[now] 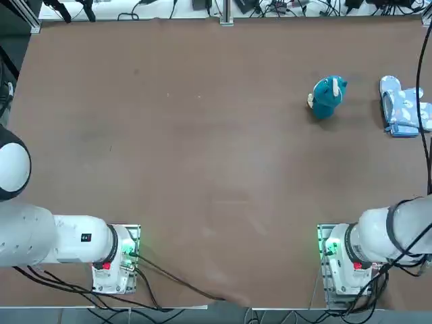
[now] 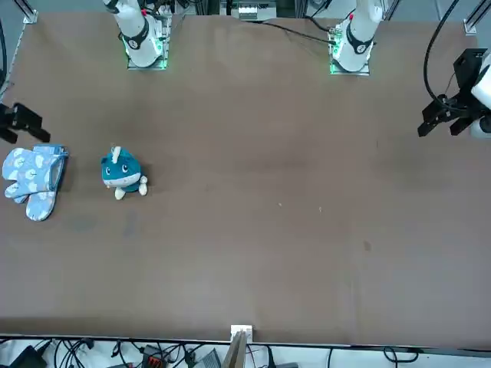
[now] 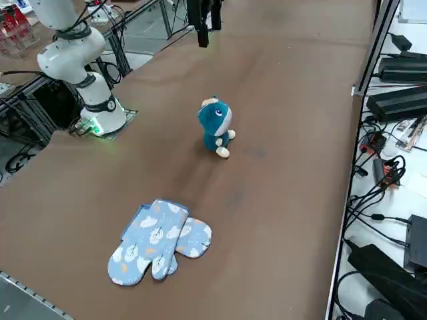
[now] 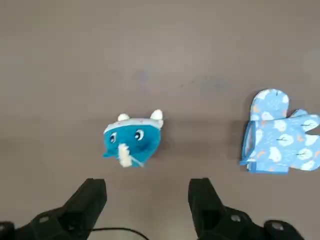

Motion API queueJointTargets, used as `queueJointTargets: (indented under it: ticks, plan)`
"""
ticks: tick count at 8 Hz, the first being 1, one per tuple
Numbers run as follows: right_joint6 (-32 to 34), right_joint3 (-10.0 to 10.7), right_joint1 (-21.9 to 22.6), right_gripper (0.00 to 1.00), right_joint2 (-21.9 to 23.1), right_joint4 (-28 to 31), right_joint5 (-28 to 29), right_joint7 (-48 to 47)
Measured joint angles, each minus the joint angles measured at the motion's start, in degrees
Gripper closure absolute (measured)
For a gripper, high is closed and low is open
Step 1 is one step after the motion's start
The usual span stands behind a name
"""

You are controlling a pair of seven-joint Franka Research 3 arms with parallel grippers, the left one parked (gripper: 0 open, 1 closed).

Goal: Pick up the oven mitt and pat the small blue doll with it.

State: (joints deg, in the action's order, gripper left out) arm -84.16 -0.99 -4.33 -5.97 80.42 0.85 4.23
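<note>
Working across the top view from left to right: brown bench bare through the middle; then the small blue doll standing in the far right part, its head tipped toward the far-right corner and its cream bit on its left side; just beyond it to the right, well apart from it, the oven mitt lies flat by the right edge, stacked on a second matching mitt, long axis running left-to-right, fingertips toward the right edge, thumb sticking out to the right, cuff toward the doll; the right tool hangs in the air above the bench on the robot's side of both things, fingers spread wide with nothing between them; from the wrist camera the doll's face looks back at the tool.
</note>
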Motion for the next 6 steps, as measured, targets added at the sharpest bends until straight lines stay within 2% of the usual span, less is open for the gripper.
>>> queueJointTargets:
  ticks: [1, 2, 4, 6]
  plan:
    - [0.44, 3.56, 3.09, 0.00, 1.82, 1.20, 1.02, 0.00]
    - [0.34, 5.21, 4.95, 0.00, 3.76, 3.28, 1.18, 0.00]
    - [-2.02, 7.09, 7.35, 0.00, 7.88, 9.40, 1.18, 0.00]
    - [-3.29, 7.32, 7.80, 0.00, 9.89, 12.15, 0.23, 0.00]
